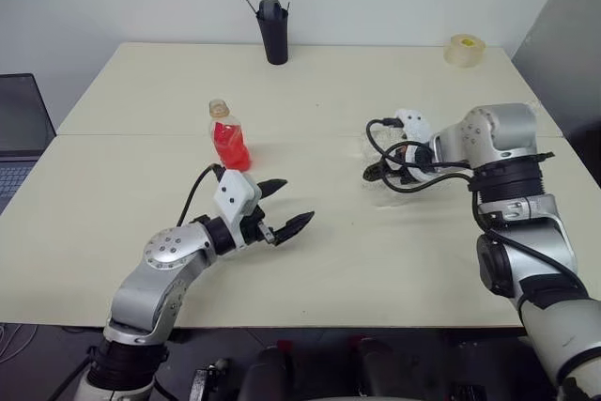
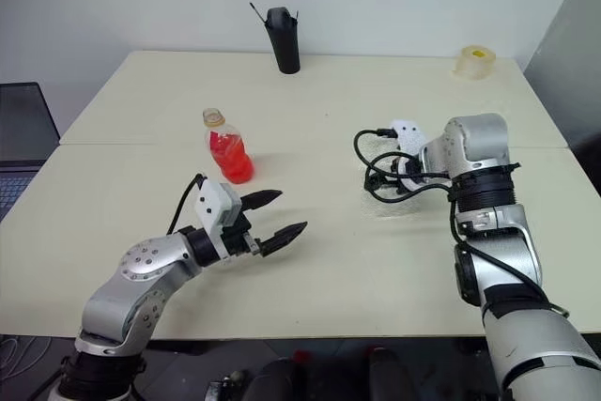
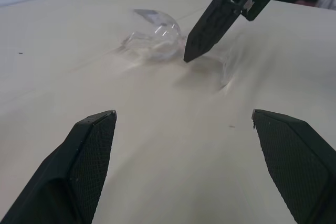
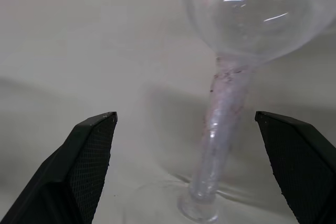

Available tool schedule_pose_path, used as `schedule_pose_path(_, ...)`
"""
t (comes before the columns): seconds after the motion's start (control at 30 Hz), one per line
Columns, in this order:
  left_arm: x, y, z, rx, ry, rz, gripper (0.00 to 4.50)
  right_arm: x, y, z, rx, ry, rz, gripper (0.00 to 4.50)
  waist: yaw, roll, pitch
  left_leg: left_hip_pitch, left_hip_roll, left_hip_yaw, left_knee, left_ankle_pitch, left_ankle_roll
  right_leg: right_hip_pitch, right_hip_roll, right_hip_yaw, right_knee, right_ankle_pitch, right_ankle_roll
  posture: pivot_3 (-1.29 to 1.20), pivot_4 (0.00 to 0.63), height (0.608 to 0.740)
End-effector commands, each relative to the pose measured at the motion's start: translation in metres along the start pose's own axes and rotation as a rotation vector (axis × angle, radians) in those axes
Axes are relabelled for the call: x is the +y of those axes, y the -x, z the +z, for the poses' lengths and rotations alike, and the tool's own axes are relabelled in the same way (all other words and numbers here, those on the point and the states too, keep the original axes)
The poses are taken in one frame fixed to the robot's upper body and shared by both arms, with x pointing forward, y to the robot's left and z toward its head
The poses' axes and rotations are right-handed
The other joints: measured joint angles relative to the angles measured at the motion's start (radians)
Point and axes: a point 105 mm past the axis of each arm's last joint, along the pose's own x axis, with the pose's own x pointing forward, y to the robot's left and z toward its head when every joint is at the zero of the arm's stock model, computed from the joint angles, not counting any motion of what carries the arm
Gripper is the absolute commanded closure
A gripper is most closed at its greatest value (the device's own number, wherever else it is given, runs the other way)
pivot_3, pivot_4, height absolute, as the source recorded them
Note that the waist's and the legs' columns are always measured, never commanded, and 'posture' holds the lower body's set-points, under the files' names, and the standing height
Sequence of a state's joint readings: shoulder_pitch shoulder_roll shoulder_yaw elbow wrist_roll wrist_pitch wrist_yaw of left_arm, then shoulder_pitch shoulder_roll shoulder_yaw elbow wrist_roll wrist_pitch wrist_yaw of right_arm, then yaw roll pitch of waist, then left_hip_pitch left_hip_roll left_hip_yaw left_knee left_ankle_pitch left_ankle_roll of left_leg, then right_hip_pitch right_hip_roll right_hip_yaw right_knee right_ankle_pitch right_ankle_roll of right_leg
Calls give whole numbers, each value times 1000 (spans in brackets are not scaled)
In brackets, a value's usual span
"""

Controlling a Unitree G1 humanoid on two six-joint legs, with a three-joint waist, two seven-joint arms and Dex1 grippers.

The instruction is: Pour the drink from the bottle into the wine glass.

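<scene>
The bottle stands upright left of the table's middle, uncapped and about half full of the red drink. My left gripper hovers open just in front and to the right of it, holding nothing. The clear wine glass appears to lie on its side on the table to the right. My right gripper is open and tilted down over the glass, with the stem between its fingers and touching neither. One black finger comes down right beside the bowl.
A tall black cup stands at the table's far edge, and a roll of tape sits at the far right corner. A laptop rests off the left side. The cream table has a seam across its middle.
</scene>
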State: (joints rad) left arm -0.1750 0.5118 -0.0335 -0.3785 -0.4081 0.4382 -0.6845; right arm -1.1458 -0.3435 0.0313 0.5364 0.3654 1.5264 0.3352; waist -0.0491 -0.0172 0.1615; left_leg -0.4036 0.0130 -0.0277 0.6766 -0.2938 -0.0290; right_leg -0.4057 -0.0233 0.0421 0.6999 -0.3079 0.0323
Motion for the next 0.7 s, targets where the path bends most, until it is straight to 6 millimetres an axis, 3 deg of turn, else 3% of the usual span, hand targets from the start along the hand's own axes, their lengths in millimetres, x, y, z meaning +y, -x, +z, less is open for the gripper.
schedule_pose_path(0.03, -1, -1, 13, -50, -42, 10, 66, -5, 3, 12, -39, 17, -36, 0, 0, 0, 0, 0, 0, 0, 0, 0, 0, 0, 0, 0, 0, 0, 0, 0, 150, 740)
schedule_pose_path(0.17, 0, 0, 10, -46, -47, 41, 66, -10, 4, 25, -76, -3, -79, 0, 0, 0, 0, 0, 0, 1, 0, 0, 0, 0, 0, 0, 0, 0, 0, 0, 150, 740)
schedule_pose_path(0.23, 3, 1, 10, -48, -47, 56, 0, -12, 5, 32, -99, 0, -111, 366, 0, 0, 0, 0, 0, 0, 0, 0, 0, 0, 0, 0, 0, 0, 0, 0, 150, 740)
schedule_pose_path(0.3, 5, 2, 10, -45, -52, 62, 0, -17, 4, 33, -97, 7, -149, 916, -1, 0, 0, 0, 0, 0, 0, 0, 0, 0, 0, 0, 0, 0, 0, 0, 150, 740)
schedule_pose_path(0.4, 7, 1, 11, -46, -60, 67, 0, -21, 0, 33, -90, 19, -180, 2136, -1, 0, 0, 0, 0, 1, 0, 0, 0, 0, 0, 0, 0, 0, 0, 0, 150, 740)
schedule_pose_path(0.6, 8, 0, 10, -44, -64, 66, 0, -21, 0, 30, -84, 23, -178, 4147, 0, 0, 0, 0, 0, 1, 0, 0, 0, 0, 0, 0, 0, 0, 0, 0, 150, 740)
schedule_pose_path(0.7, 9, -1, 11, -44, -69, 57, 0, -9, 10, 49, -226, 112, -151, 4242, 0, 0, 0, 0, 0, 0, 0, 0, 0, 0, 0, 0, 0, 0, 0, 0, 150, 740)
